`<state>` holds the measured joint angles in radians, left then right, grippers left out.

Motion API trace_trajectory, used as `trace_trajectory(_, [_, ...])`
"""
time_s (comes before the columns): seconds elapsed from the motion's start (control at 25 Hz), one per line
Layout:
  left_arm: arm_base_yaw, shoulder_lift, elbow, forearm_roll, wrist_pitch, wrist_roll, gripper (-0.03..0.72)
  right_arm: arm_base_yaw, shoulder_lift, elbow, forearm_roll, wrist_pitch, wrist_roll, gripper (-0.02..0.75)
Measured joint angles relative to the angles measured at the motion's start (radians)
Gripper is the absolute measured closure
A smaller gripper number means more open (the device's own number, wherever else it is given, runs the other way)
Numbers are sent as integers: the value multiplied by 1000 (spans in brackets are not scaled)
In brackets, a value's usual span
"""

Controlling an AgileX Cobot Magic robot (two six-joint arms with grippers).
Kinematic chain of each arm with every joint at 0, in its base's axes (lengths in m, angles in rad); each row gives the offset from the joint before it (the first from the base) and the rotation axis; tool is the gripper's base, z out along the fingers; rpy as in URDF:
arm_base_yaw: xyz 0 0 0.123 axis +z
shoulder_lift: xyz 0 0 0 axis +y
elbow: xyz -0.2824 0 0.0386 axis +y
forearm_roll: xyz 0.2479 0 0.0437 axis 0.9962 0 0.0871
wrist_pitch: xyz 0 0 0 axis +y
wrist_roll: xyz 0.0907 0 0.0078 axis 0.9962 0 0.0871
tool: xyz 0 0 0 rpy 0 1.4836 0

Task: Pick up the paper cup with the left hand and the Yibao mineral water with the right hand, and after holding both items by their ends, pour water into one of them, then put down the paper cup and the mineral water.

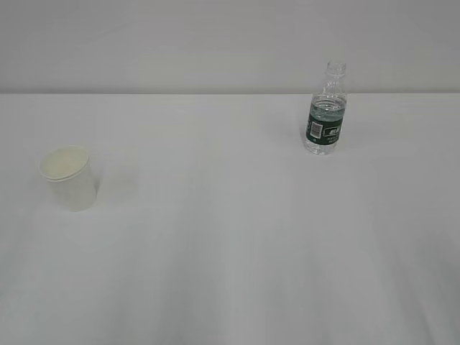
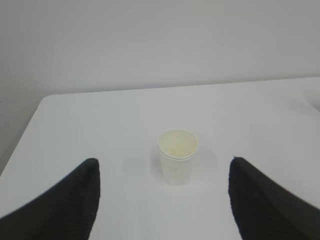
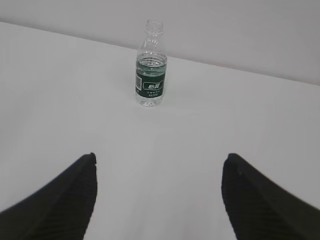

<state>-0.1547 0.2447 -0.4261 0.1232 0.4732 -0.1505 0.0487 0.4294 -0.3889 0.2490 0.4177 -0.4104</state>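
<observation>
A small white tapered paper cup (image 1: 67,177) with a cream-coloured inside stands upright on the left part of the white table (image 1: 230,251). A small clear ribbed plastic bottle of Yibao mineral water (image 1: 326,110) — dark green label band, narrow neck, no cap — stands upright at the far right, well apart from the cup.

The left hand's black two-finger gripper (image 2: 162,200) has its jaws spread wide and holds nothing; the cup (image 2: 177,156) sits ahead of it, roughly centred between the fingers (image 2: 65,205), not touching them.

The right hand's black gripper (image 3: 157,197) is likewise wide apart and empty — the bottle (image 3: 151,65) stands farther ahead, clear of both fingers (image 3: 260,200).
</observation>
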Motion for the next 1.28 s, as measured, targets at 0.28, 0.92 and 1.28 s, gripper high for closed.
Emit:
trace_trajectory(0.28, [0, 47, 0, 0, -28, 0, 116, 0, 111, 1, 9, -57, -4, 150])
trace_trajectory(0.92, [0, 165, 0, 2, -105, 0, 116, 18, 297, 1, 119, -188, -91, 150])
trace_trajectory(1.28, [0, 186, 0, 2, -120, 0, 116, 92, 386, 1, 125, -274, -93, 150])
